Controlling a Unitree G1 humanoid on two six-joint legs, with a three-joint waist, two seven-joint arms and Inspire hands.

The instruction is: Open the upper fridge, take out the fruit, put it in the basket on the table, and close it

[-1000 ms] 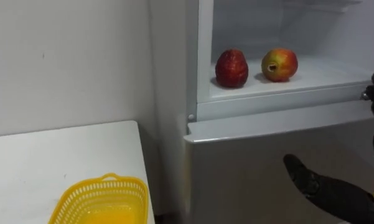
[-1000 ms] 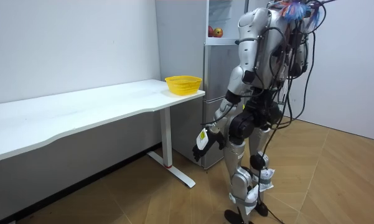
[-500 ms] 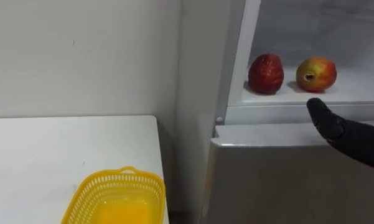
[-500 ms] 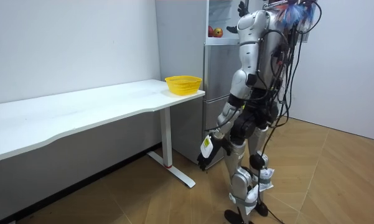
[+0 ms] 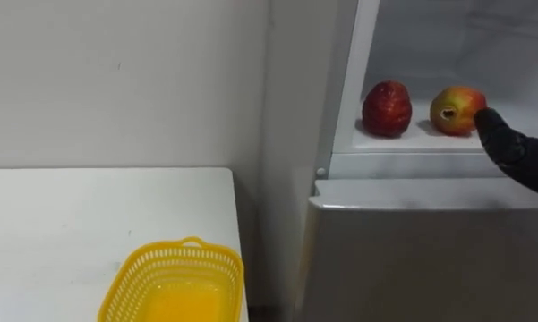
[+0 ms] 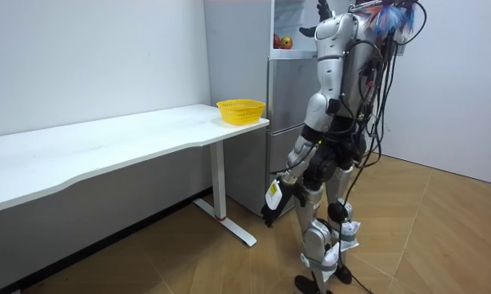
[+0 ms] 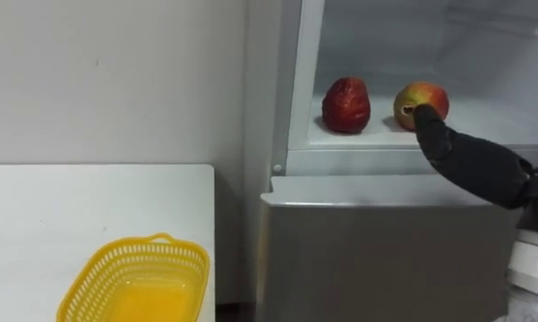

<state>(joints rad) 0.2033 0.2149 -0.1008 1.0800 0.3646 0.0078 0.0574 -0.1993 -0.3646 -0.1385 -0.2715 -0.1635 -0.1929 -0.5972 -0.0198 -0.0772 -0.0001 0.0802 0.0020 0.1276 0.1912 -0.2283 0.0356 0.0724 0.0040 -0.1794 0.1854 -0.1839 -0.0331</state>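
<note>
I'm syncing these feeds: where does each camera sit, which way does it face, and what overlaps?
Left eye view: on the robot's head, facing the open upper fridge compartment; right hand reaches in from the right, at the yellow-red apple.
Right eye view: just beside it, same aim, same hand.
Room view: stands behind and left of the robot, seeing most of it at the fridge, left hand hanging low.
All share the yellow basket and the apple.

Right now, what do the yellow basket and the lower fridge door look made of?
Yellow basket: likely moulded plastic, glossy, with fine lattice walls and a smooth thick rim. Lower fridge door: probably painted or coated sheet metal in satin grey, flat with a soft even sheen and no grain. It could be a plastic skin; can't confirm.
</note>
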